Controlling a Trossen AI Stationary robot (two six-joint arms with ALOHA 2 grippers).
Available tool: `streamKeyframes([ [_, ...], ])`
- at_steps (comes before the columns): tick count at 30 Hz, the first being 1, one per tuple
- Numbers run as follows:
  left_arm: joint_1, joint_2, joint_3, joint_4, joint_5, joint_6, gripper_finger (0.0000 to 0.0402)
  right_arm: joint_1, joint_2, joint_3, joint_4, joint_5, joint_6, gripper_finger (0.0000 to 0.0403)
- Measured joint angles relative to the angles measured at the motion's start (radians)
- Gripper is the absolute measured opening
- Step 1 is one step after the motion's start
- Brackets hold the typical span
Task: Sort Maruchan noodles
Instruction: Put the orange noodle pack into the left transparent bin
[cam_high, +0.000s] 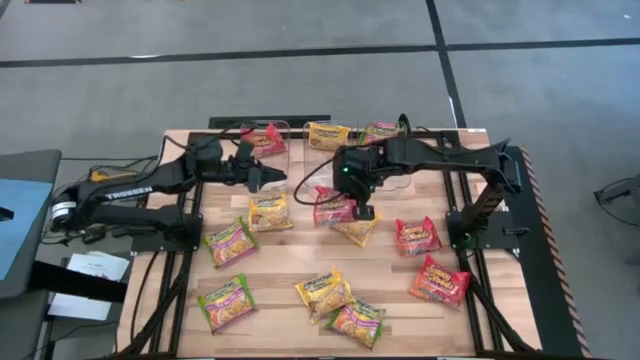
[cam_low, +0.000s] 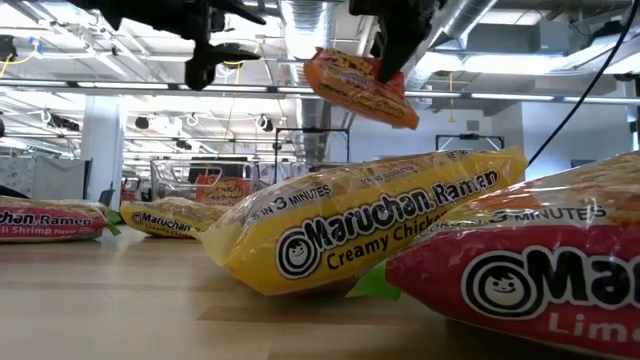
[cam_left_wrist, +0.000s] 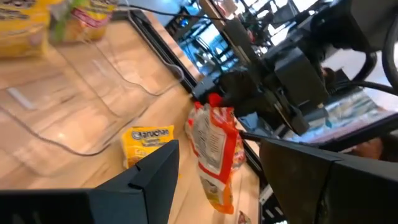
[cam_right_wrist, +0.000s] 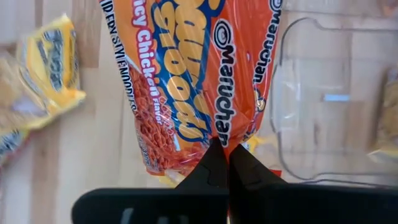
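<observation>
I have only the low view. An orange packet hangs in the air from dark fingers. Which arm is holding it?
Observer: The right one. The right gripper is over the middle of the table, its fingers shut on one edge of the orange packet.
Operator: Is a bin near it?
Observer: Yes. The right wrist view shows a clear bin on the table just beside the hanging packet.
Operator: And the other arm?
Observer: The left gripper is open and holds nothing. In the high view it hovers just beyond a yellow packet that lies on the table.
</observation>
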Motion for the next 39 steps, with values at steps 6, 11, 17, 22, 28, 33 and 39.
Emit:
streamKeyframes([
  [6, 0.0, 0.087, 0.114, -0.051, 0.048, 0.051, 0.021, 0.002, 0.0, 0.007, 0.005, 0.0, -0.125, 0.0003],
  [11, 0.0, 0.167, 0.247, -0.256, 0.073, 0.098, 0.021, 0.001, 0.001, 0.007, 0.015, 0.001, -0.18, 0.0003],
  [17, 0.0, 0.272, 0.379, -0.41, 0.122, 0.125, 0.021, 0.002, 0.011, 0.008, 0.014, 0.076, -0.185, 0.0003],
  [22, 0.0, 0.363, 0.44, -0.417, 0.197, 0.124, 0.021, 0.003, 0.015, 0.007, 0.001, 0.083, -0.178, 0.0003],
  [28, -0.01, 0.461, 0.474, -0.42, 0.317, 0.181, 0.021, 0.005, 0.015, 0.007, 0.006, 0.083, -0.137, 0.0003],
  [33, -0.028, 0.529, 0.489, -0.418, 0.36, 0.19, 0.021, 0.019, 0.015, 0.007, 0.003, 0.079, -0.132, 0.0003],
  [39, -0.036, 0.573, 0.492, -0.407, 0.397, 0.196, 0.021, 0.04, 0.015, 0.007, -0.015, 0.074, -0.122, 0.0003],
])
